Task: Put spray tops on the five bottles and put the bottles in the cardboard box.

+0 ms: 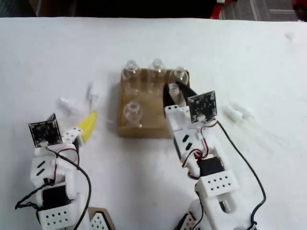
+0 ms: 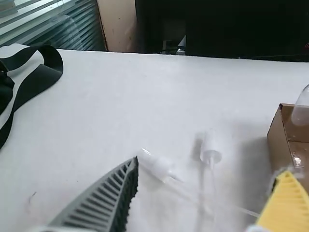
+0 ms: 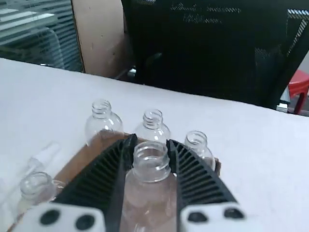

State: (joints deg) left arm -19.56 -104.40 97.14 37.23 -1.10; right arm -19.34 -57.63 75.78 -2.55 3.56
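Here we go: our right gripper (image 3: 151, 145) is clamped snug on a clear bottle (image 3: 150, 166), black fingers (image 3: 193, 171) pinching just under its threaded neck, right at the cardboard box (image 1: 144, 130). Four more bottles (image 3: 153, 126) stand just beyond and beside its tips, all uncapped. Empty clear plastic: we judge it light, slick and a bit squashy, so the stiff neck is the place to hold. Our left gripper (image 2: 207, 169) gapes wide, holding nothing. Two spray tops (image 2: 157, 165) lie on the table (image 2: 145, 96) just ahead, between its fingers. They look tiny and thin-tubed, so we'd take them by the head.
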